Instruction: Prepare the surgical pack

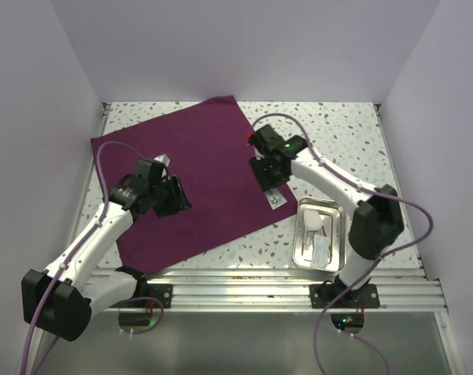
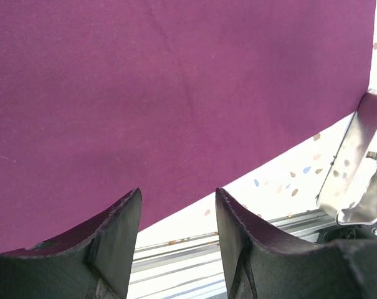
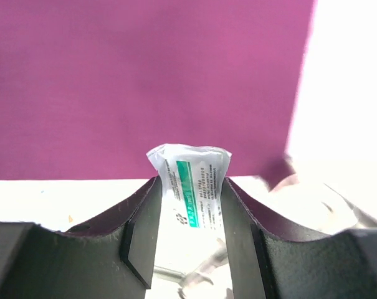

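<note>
Maroon square cloth (image 1: 197,176) lay spread on your speckled bench (image 1: 338,133); your right tool (image 3: 190,193) pinched a small white green-printed packet (image 3: 188,165) at its edge, your left tool (image 2: 177,199) hovering with fingers apart, empty.

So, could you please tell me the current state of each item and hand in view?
cloth: spread flat, unfolded.
tray: on table beside cloth, white items inside.
left hand: open, empty, above cloth.
right hand: shut on packet.
packet: pinched between the fingers.
</note>
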Controlling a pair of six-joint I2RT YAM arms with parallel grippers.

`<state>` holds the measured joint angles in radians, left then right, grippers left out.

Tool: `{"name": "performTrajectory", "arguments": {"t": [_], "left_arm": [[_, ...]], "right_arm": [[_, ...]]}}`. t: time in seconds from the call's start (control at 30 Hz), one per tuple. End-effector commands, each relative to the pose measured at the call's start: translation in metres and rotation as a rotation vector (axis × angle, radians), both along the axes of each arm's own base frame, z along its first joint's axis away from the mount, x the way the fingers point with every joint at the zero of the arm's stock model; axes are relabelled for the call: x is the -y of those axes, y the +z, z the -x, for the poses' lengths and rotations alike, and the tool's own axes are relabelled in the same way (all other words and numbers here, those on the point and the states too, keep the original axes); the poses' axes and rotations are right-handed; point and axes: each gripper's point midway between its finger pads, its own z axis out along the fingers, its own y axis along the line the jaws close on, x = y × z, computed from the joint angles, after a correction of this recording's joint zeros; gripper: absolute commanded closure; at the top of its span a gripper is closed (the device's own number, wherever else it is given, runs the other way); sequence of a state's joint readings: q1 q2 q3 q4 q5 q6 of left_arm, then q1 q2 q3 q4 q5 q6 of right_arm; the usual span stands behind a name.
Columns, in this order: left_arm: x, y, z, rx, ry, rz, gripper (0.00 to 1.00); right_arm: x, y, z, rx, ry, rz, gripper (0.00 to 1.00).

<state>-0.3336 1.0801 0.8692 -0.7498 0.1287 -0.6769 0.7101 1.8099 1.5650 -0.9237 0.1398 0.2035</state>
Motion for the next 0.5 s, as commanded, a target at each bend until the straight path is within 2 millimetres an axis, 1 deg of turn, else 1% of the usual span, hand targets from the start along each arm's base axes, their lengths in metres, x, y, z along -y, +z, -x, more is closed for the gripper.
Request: {"name": "performTrajectory", "arguments": {"t": [0.0, 0.03, 0.07, 0.1, 0.13, 0.17, 0.23, 0.27, 0.33, 0.4, 0.47], "left_arm": [[0.000, 0.007, -0.006, 0.017, -0.009, 0.002, 0.46], [0.000, 0.006, -0.006, 0.015, -0.009, 0.003, 0.46], [0.001, 0.005, -0.006, 0.013, -0.012, 0.004, 0.45], [0.001, 0.004, -0.006, 0.012, -0.014, 0.006, 0.45], [0.002, 0.004, -0.007, 0.016, -0.014, 0.010, 0.45], [0.003, 0.003, -0.007, 0.012, -0.016, 0.015, 0.45], [0.005, 0.001, -0.008, 0.008, -0.018, 0.022, 0.46], [0.006, 0.001, -0.008, 0.006, -0.021, 0.028, 0.45], [0.009, 0.001, -0.010, 0.003, -0.024, 0.039, 0.46], [0.012, 0.002, -0.011, -0.005, -0.029, 0.051, 0.46], [0.014, 0.003, -0.012, -0.003, -0.033, 0.060, 0.45]], "right_arm": [[0.074, 0.018, 0.021, -0.020, -0.184, 0.029, 0.54], [0.089, 0.020, 0.027, -0.024, -0.217, 0.029, 0.54], [0.112, 0.019, 0.029, -0.031, -0.284, 0.036, 0.53], [0.131, 0.005, 0.046, -0.079, -0.323, 0.072, 0.53], [0.143, 0.011, 0.054, -0.065, -0.367, 0.050, 0.53], [0.161, -0.004, 0.069, -0.122, -0.419, 0.072, 0.53], [0.171, -0.011, 0.084, -0.146, -0.478, 0.044, 0.52], [0.173, -0.025, 0.097, -0.195, -0.498, 0.032, 0.52], [0.172, -0.035, 0.105, -0.224, -0.524, 0.013, 0.50], [0.174, -0.034, 0.103, -0.225, -0.523, 0.032, 0.47], [0.174, -0.029, 0.096, -0.217, -0.519, 0.038, 0.39]]}}
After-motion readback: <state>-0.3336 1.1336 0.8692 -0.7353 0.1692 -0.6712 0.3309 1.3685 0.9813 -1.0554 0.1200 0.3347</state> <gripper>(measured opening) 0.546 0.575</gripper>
